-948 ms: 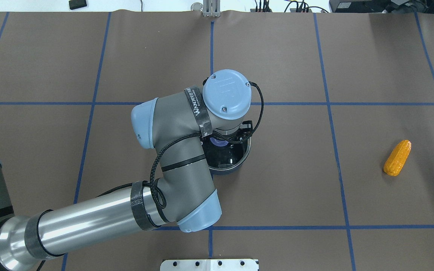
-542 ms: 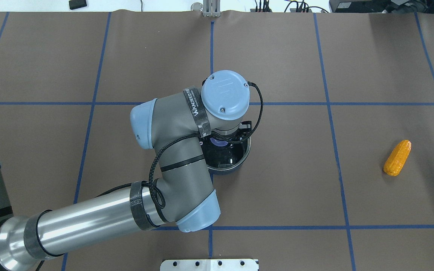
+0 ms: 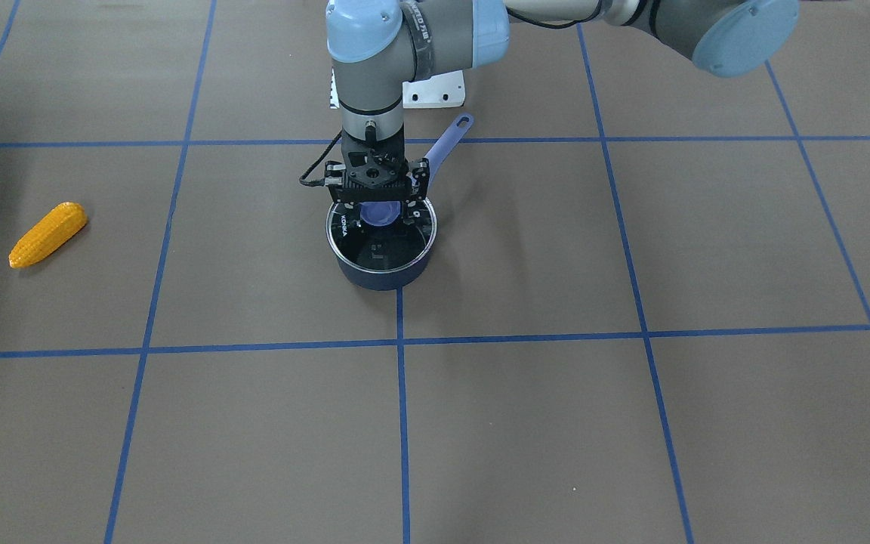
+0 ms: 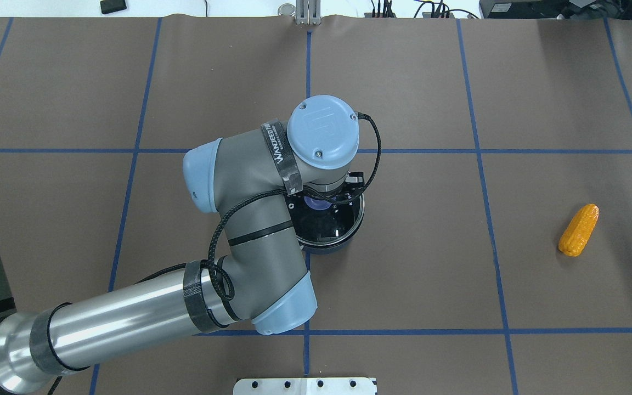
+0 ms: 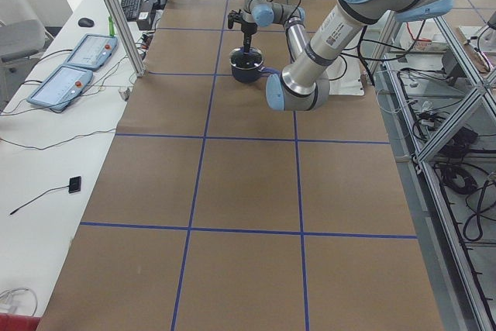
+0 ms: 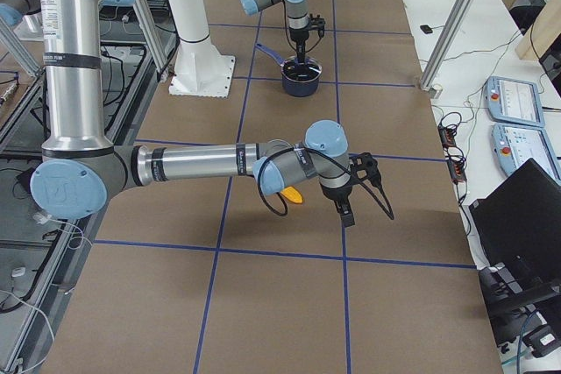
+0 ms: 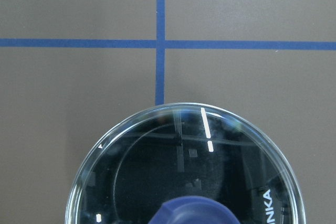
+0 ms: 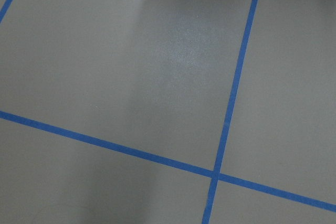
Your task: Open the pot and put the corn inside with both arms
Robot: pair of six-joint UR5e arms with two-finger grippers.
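A dark blue pot (image 3: 382,276) with a long handle (image 3: 446,143) stands mid-table under a glass lid (image 3: 386,245). My left gripper (image 3: 381,215) points straight down, closing on the lid's blue knob (image 3: 381,214). The lid and knob fill the bottom of the left wrist view (image 7: 184,171). I cannot tell whether the lid rests on the rim or is just off it. The orange-yellow corn (image 4: 578,229) lies on the table far to the pot's right. My right gripper (image 6: 347,209) hovers near the corn (image 6: 295,195); I cannot tell if it is open.
Blue tape lines grid the brown table cover. A white mounting plate (image 4: 305,385) sits at the robot's edge. Metal frame posts (image 6: 447,19) and side tables with tablets (image 5: 66,83) stand along the table's sides. The right wrist view holds only table and tape.
My left wrist has shifted slightly left and away from the robot in the overhead view, but the lid has stayed in place. The corn has not moved.
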